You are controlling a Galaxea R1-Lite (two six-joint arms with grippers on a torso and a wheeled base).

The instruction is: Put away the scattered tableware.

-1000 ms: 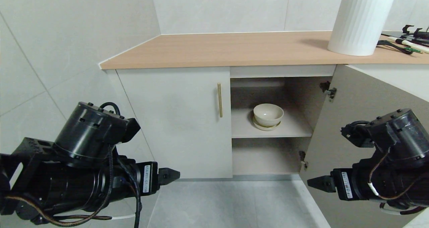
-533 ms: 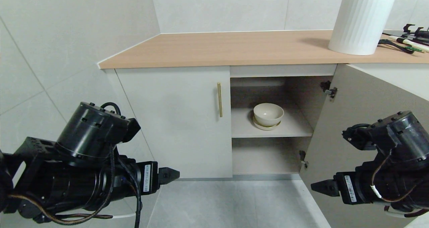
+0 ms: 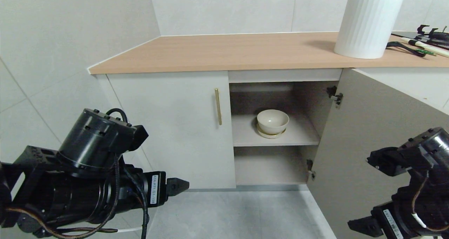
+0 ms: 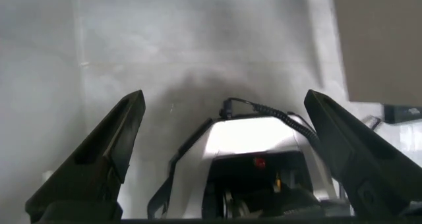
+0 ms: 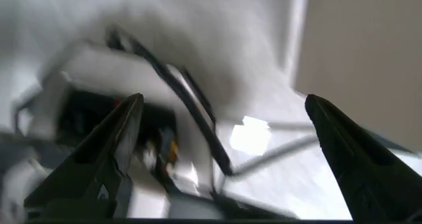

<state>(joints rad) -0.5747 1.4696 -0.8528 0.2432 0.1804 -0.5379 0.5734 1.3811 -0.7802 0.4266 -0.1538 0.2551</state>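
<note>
Black fingers of the left gripper are spread wide, with nothing held between them. The right gripper is likewise splayed and empty. Both are carried low, well in front of the cabinet and apart from it, one to each side of the opening. This is judged an unloaded posture, with no piece in hand to be stowed.

The right-hand cabinet door is swung fully out, close by the right arm, presumably so the shelves can be reached. The left-hand door is shut, its brass bar handle upright at the inner edge.

On the upper shelf a cream bowl is set upright on a small plate of similar colour, near the middle of the visible shelf. The stacking is judged a way of saving room. The bowl is glossy, round and plain, mouth up, apparently empty. Only the plate's rim is shown beneath it.

On the wooden countertop a white ribbed cylinder stands to the right. Beyond it, long-handled implements lie at the far edge. Whether these are tableware to be put away cannot be told.
</note>
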